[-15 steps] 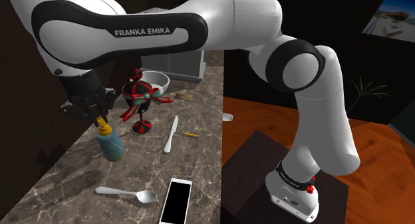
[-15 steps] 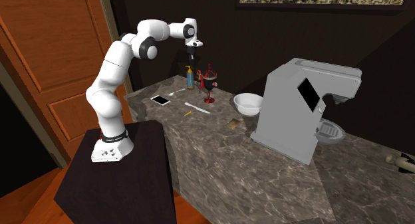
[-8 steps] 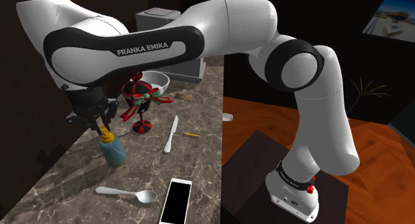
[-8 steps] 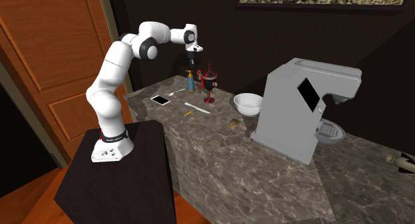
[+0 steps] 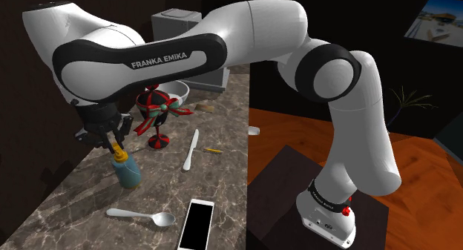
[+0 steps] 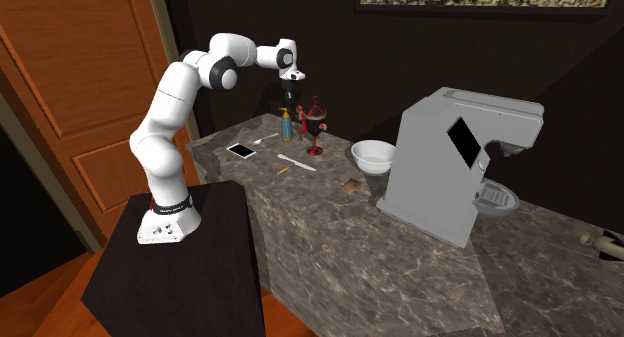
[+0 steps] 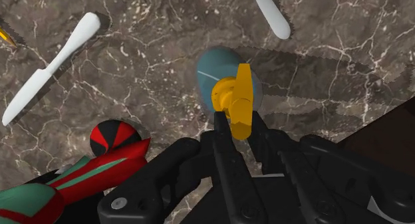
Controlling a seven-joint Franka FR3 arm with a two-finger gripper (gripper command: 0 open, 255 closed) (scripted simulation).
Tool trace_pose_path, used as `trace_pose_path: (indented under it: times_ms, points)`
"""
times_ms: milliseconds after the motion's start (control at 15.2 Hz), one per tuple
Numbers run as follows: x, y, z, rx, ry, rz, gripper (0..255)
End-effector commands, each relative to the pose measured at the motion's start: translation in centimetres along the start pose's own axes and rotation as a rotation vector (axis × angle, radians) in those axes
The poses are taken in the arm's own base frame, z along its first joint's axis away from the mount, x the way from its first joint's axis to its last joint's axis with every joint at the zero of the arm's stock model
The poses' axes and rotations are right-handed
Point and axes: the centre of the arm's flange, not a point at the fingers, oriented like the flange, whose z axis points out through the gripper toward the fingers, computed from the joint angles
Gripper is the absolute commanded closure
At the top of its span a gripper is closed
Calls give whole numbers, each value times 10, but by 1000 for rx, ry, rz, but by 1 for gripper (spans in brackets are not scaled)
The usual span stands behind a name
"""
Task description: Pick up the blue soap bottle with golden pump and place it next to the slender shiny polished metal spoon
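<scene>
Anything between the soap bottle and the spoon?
No. In the shoulder view, only bare marbled counter lies between the blue soap bottle, clasped by the gripper, and the spoon.

- Shoulder view: close, beside and a little behind the stand (image 5: 278, 182), looking down along the surface (image 5: 81, 189) toward its far end.
- Second exterior view: far off, beyond the surface's other end, facing back toward the arm (image 6: 165, 105).
- Wrist view: straight down, close above the surface, over the fingers (image 7: 226, 156).
- All three share the bottle (image 5: 127, 170) and knife (image 5: 191, 150) at the surface's arm end.
</scene>
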Motion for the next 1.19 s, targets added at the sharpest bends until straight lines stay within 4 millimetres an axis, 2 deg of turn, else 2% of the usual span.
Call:
trace_pose_path:
  times_ms: [0, 330, 594, 1122]
  points:
    - [0, 0, 0, 0, 0, 0, 0]
    - [0, 0, 0, 0, 0, 0, 0]
    - [0, 0, -50, 0, 0, 0, 0]
    - [0, 0, -50, 0, 0, 0, 0]
